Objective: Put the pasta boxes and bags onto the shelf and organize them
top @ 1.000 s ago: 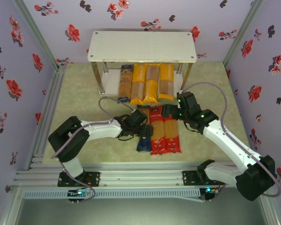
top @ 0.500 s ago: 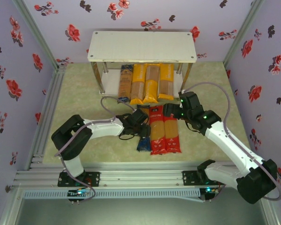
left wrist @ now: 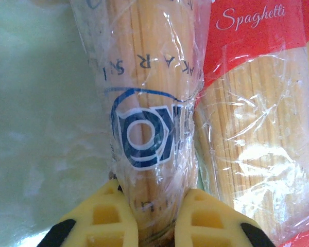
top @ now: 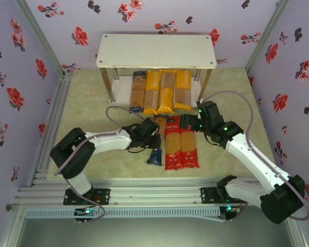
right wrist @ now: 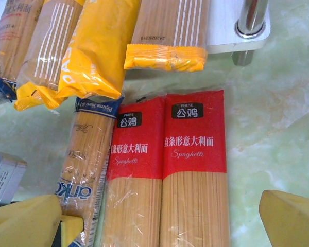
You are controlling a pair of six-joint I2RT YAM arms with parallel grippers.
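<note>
My left gripper (left wrist: 154, 218) is shut on the brown spaghetti pack (left wrist: 147, 103) with the blue logo, its yellow fingers (left wrist: 110, 216) pinching the pack's clear wrap. In the top view this pack (top: 155, 154) lies slanted on the table beside two red packs (top: 173, 146) (top: 189, 146), with the left gripper (top: 153, 138) over its middle. My right gripper (top: 183, 123) hovers open above the red packs' far ends (right wrist: 167, 134). The shelf (top: 155, 50) holds one brown pack (top: 138, 91) and three yellow-orange packs (top: 166, 92) on its lower board.
A shiny shelf leg (right wrist: 251, 15) stands just right of the yellow packs' ends. Flowered walls (top: 20, 77) enclose the green table (top: 87, 103) on three sides. The shelf's top board is bare. Open table lies left and right of the packs.
My left gripper has closed, swinging the brown pack's near end a little leftward away from the red packs. The right gripper edged slightly right, then held.
</note>
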